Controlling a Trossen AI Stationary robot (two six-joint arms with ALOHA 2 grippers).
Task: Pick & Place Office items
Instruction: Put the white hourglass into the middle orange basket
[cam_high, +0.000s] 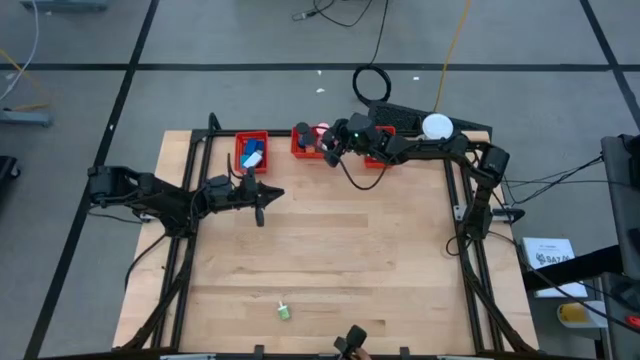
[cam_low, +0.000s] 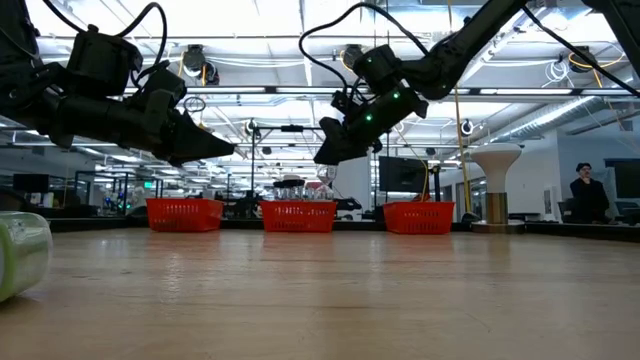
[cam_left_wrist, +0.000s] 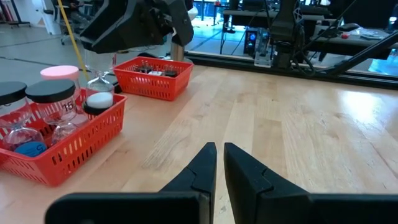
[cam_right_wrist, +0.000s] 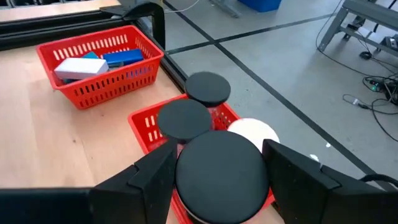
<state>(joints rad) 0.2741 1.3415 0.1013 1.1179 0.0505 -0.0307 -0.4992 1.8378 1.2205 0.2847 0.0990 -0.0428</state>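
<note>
Placement step: black-capped hourglass held over middle red bin.

Right gripper (cam_right_wrist: 221, 171) pinching the black-capped hourglass (cam_right_wrist: 222, 167) above the middle red bin (cam_high: 300, 146), at table's 12 o'clock. Next: lower, spread fingers to release among upright hourglasses. Round black cap, glass body hidden. Left gripper (cam_left_wrist: 217, 163) pressed together, idle at 10 o'clock.

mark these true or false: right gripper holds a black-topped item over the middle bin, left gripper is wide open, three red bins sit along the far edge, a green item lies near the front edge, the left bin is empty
1. The right gripper holds a black-topped item over the middle bin: true.
2. The left gripper is wide open: false, its fingers are shut, holding nothing.
3. Three red bins line the table's far edge: true.
4. A green item lies near the front edge: true.
5. The left bin is empty: false, it holds blue and white blocks.
</note>
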